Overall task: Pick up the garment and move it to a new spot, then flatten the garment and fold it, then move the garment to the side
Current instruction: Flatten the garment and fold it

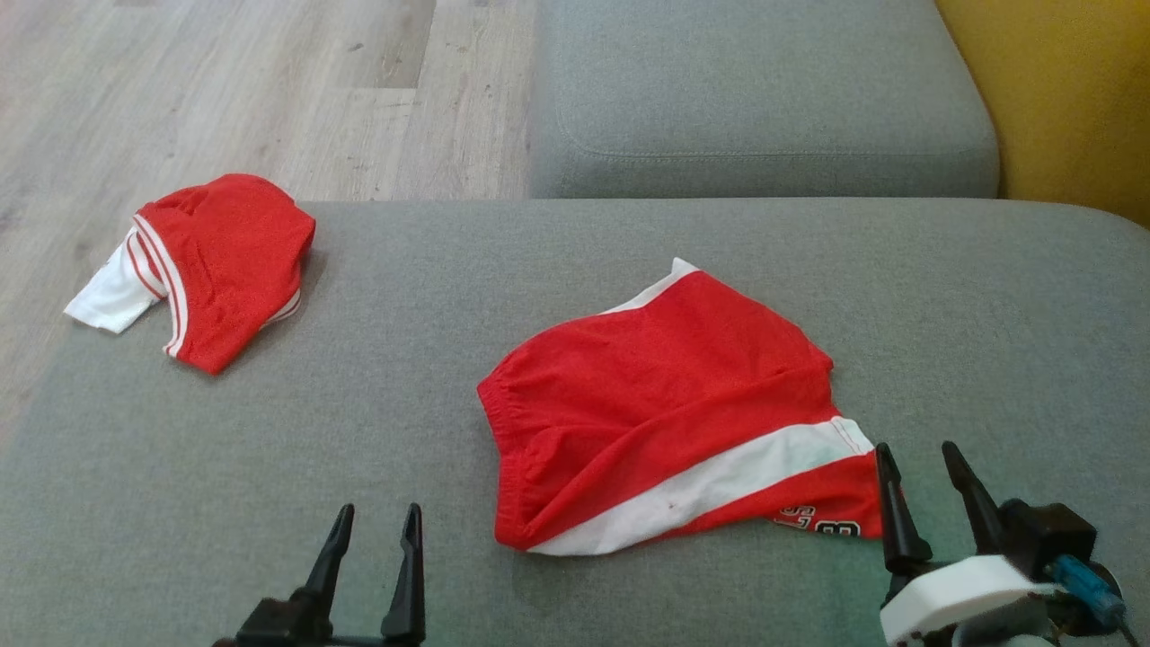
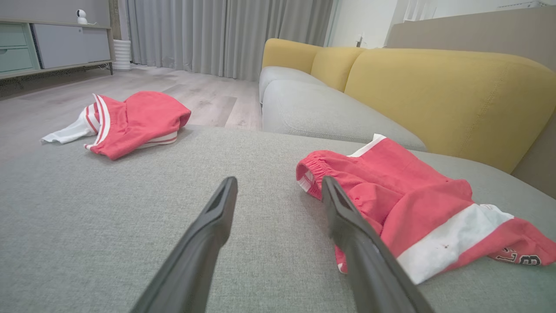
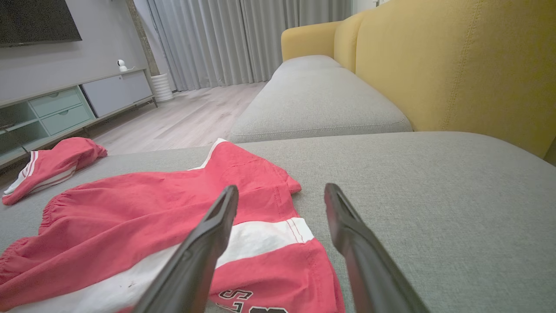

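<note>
Both grippers stand wide open with nothing between their fingers. In the head view the left gripper (image 1: 379,509) hangs over bare grey fabric at the lower left, near the shorts (image 1: 665,395) but apart from them, on the waistband side. The right gripper (image 1: 916,447) is at the lower right, with its inner finger just beside the hem of the shorts, next to the black-and-white lettering; whether that finger touches the cloth cannot be told.

The shorts are red with a broad white stripe. They lie loosely spread and somewhat rumpled in the middle of the wide grey seat cushion (image 1: 269,431), with the gathered waistband towards the robot's left and the leg with the lettering towards its right. A small dark speck shows on the white stripe.

A second red garment (image 1: 225,261), with white stripes and a white part sticking out, lies bunched at the far left corner of the same cushion, well apart from the shorts. Beyond is another grey cushion (image 1: 764,90), and a yellow backrest (image 1: 1078,90) runs along the right. A pale wooden floor (image 1: 225,72) lies to the left. The left wrist view shows grey curtains (image 2: 226,30) and a low cabinet (image 2: 52,43).
</note>
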{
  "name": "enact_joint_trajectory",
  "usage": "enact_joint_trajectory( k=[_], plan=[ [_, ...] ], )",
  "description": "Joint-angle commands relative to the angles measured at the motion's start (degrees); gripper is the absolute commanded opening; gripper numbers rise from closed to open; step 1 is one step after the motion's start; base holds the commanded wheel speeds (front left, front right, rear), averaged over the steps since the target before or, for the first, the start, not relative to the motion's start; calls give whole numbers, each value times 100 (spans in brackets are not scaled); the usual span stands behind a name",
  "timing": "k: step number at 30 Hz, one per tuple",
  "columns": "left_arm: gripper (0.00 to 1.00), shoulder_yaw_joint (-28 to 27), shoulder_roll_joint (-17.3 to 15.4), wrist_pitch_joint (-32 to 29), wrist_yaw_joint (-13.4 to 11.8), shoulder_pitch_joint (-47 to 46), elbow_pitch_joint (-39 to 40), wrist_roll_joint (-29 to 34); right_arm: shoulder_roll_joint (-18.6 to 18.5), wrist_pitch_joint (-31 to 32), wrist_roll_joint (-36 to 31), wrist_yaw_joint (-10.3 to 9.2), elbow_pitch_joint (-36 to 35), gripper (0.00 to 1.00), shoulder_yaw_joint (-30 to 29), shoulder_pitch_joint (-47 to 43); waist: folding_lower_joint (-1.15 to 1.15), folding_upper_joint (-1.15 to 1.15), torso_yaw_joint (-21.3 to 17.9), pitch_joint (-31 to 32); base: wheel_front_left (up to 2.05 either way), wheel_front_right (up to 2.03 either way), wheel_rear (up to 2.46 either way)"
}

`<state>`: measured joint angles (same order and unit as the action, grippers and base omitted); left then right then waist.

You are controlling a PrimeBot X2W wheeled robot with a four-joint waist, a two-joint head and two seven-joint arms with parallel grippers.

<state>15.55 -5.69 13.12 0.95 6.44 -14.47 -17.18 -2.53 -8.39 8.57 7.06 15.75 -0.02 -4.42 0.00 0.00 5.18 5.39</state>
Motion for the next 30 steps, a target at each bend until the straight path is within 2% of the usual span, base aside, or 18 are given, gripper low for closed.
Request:
enact_joint_trajectory(
  k=[1,7,14,30],
  plan=[
    [100,-126,-46,7,-37,-147,151,-55,-35,-37,-29,43,-223,100,167,153,0,0,-2,-12,0,0,0],
    [100,80,-66,-235,88,-173,-21,-54,-35,-17,-76,43,-252,100,175,193,0,0,-69,-121,0,0,0],
    [100,505,-25,-484,320,-442,-642,30,-35,34,-126,43,-290,100,231,268,0,0,-286,-305,0,0,0],
    [100,923,45,-19,403,-1335,-1952,355,-35,181,-300,43,-514,100,180,382,0,0,-816,-638,0,0,0]
  ],
)
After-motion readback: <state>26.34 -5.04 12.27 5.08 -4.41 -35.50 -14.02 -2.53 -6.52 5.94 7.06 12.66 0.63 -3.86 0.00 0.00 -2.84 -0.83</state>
